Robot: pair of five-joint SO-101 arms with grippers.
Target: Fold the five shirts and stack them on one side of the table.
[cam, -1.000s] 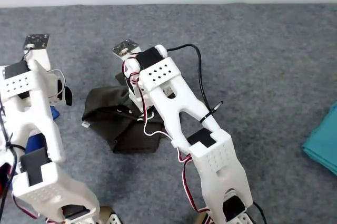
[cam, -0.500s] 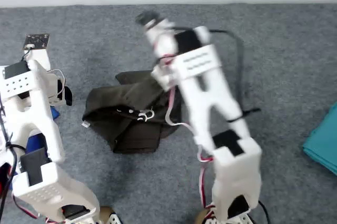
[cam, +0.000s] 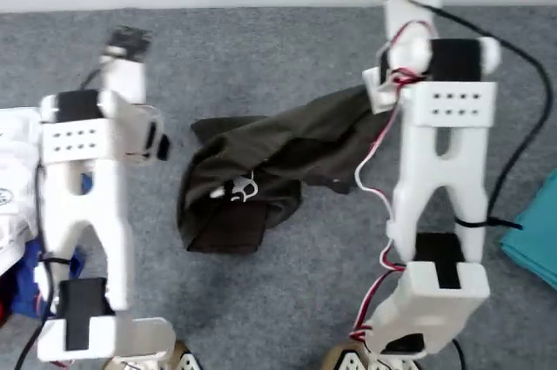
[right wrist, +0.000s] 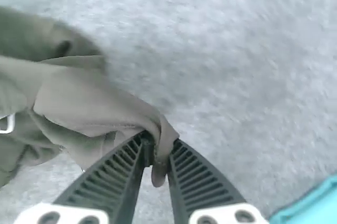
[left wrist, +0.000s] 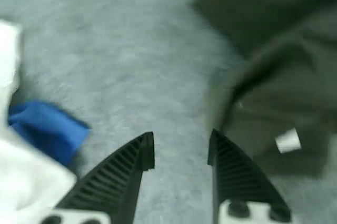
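White perforated shells and black servos mark the left arm [cam: 78, 135] and right arm [cam: 452, 104]. Red, white and black cables [cam: 387, 252] trail the right one.

Shirt [cam: 261, 157]: dark olive-brown, white print, white tag [left wrist: 288, 140]. Table [cam: 261, 48]: mottled grey. Left arm [cam: 83, 178] and right arm [cam: 444, 152]: white shells, black motors, red, white and black wires [cam: 387, 252]. Left gripper [left wrist: 179, 147] and right gripper [right wrist: 156, 147]: black, ribbed. Teal cloth [cam: 535, 239], blue cloth [left wrist: 47, 129], white cloth [cam: 16, 170]
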